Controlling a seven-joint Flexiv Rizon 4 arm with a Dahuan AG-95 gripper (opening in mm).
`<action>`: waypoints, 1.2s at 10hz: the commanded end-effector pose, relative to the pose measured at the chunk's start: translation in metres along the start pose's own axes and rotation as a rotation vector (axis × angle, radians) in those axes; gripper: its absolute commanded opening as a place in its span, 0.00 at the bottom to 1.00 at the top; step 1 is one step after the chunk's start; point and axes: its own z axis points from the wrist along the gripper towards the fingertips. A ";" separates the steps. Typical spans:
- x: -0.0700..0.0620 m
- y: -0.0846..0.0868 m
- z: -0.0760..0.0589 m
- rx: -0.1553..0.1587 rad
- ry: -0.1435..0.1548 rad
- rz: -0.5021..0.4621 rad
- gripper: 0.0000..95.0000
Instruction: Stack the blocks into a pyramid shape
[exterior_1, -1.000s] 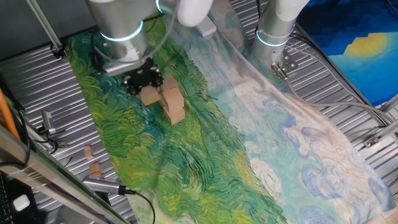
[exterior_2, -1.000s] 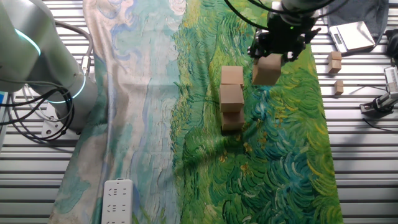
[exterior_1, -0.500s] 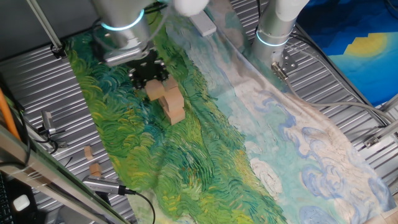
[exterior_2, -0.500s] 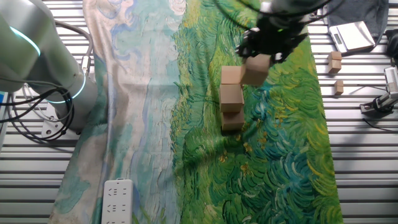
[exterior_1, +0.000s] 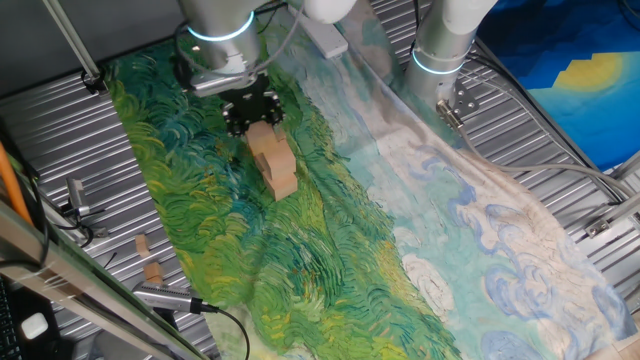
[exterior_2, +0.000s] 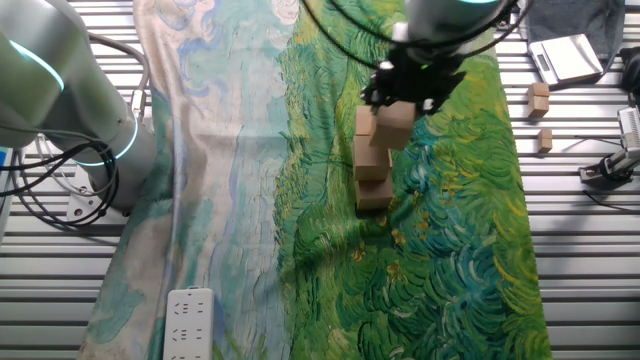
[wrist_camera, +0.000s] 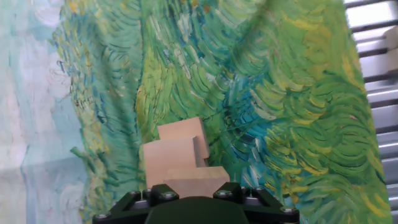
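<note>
The gripper (exterior_2: 398, 108) is clamped on one block (exterior_2: 395, 124), held above the stack of blocks (exterior_2: 372, 160) standing on the painted cloth (exterior_1: 330, 250) toward its far green edge; best to centre it over a seam between two lower blocks, lower squarely, release only once seated.

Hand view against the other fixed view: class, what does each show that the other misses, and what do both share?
Only the hand view shows the stack of blocks end-on from just above, with the carried block at the bottom edge. Only the other fixed view shows the gripper from outside, a second robot arm, a white power strip and two small wooden bits on the slatted table. Both show the blocks on the green painted cloth.
</note>
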 end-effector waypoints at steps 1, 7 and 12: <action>0.002 0.010 0.003 -0.004 -0.019 0.018 0.00; -0.002 0.020 0.005 0.020 -0.015 0.035 0.00; -0.004 0.018 0.008 0.030 -0.013 0.032 0.00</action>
